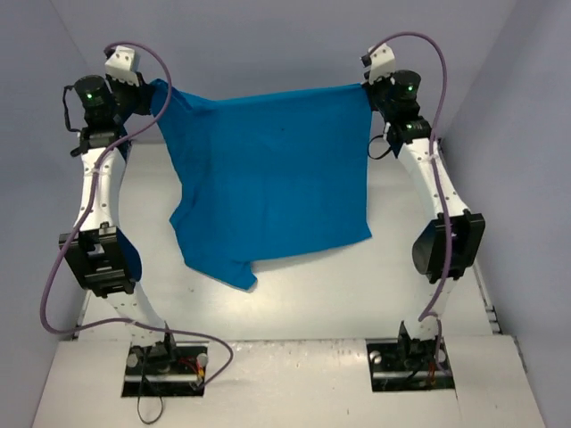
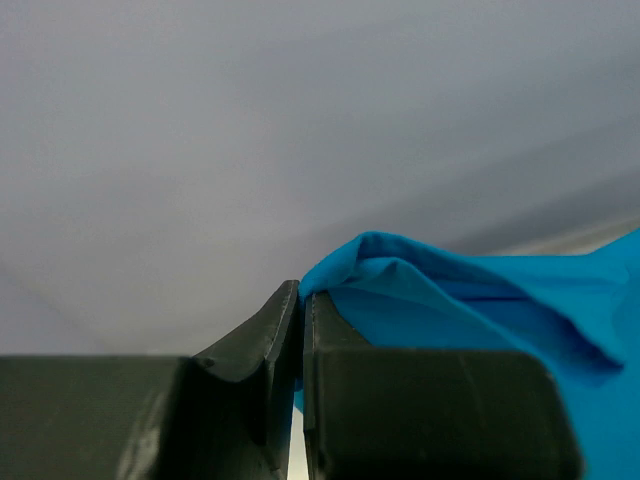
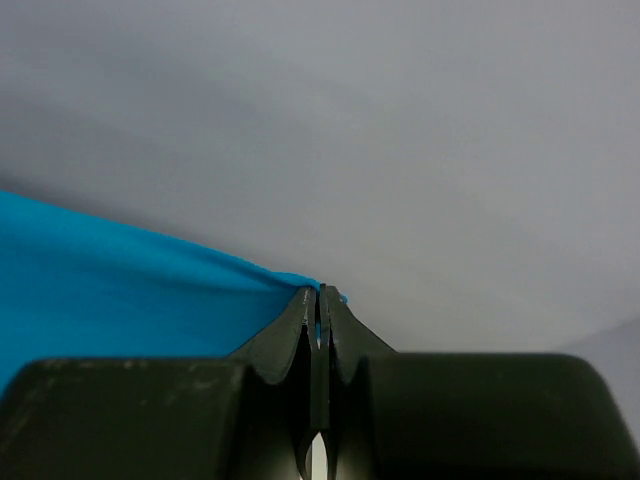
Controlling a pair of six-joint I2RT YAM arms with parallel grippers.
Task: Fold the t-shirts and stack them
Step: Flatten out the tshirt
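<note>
The teal-blue t-shirt [image 1: 272, 174] hangs spread in the air between both arms, its upper edge stretched across the back of the workspace, its lower edge with a sleeve drooping toward the table. My left gripper [image 1: 153, 89] is shut on the shirt's upper left corner; in the left wrist view the cloth [image 2: 470, 300] bunches out from between the closed fingers [image 2: 300, 300]. My right gripper [image 1: 368, 82] is shut on the upper right corner; in the right wrist view the cloth [image 3: 120, 290] runs left from the pinched fingertips [image 3: 320, 292].
The white table [image 1: 357, 285] lies below the hanging shirt. Grey walls [image 1: 268, 36] enclose the back and sides. Both arm bases [image 1: 165, 361] sit at the near edge.
</note>
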